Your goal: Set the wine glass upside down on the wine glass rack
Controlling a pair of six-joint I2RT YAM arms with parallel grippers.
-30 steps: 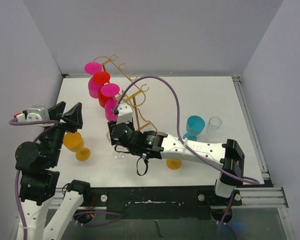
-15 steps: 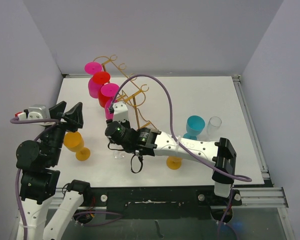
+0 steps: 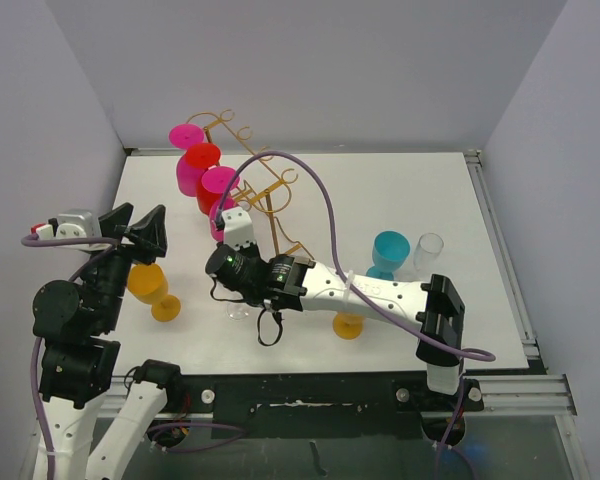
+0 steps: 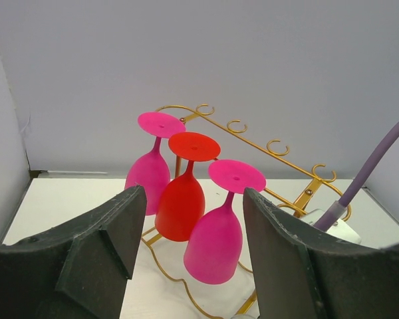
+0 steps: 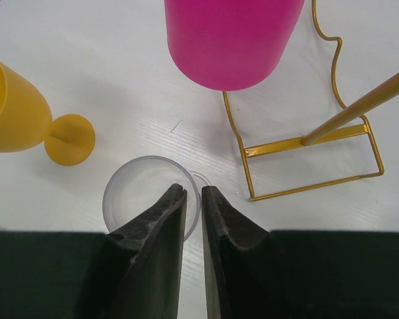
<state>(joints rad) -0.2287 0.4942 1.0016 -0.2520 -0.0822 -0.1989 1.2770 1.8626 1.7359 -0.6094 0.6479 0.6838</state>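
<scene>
A clear wine glass (image 5: 136, 193) stands upright on the white table, almost hidden under the right wrist (image 3: 238, 310). My right gripper (image 5: 194, 189) points down over it, one finger (image 5: 166, 219) inside the bowl and the other outside, the jaws nearly together on the rim. The gold wire wine glass rack (image 3: 272, 188) stands just behind, its base loop (image 5: 306, 143) to the right of the fingers. Two pink glasses and a red one (image 4: 189, 199) hang upside down on it. My left gripper (image 4: 193, 193) is open and empty, raised at the left (image 3: 140, 232), facing the rack.
An orange glass (image 3: 148, 285) stands left of the clear one (image 5: 13, 106). Another orange glass's foot (image 3: 348, 327) shows under the right arm. A blue glass (image 3: 390, 250) and a second clear glass (image 3: 429, 250) stand at the right. The purple cable (image 3: 330, 190) arches over the rack.
The right arm has slid left and its jaws have narrowed around the clear glass's rim. The left arm has stayed still.
</scene>
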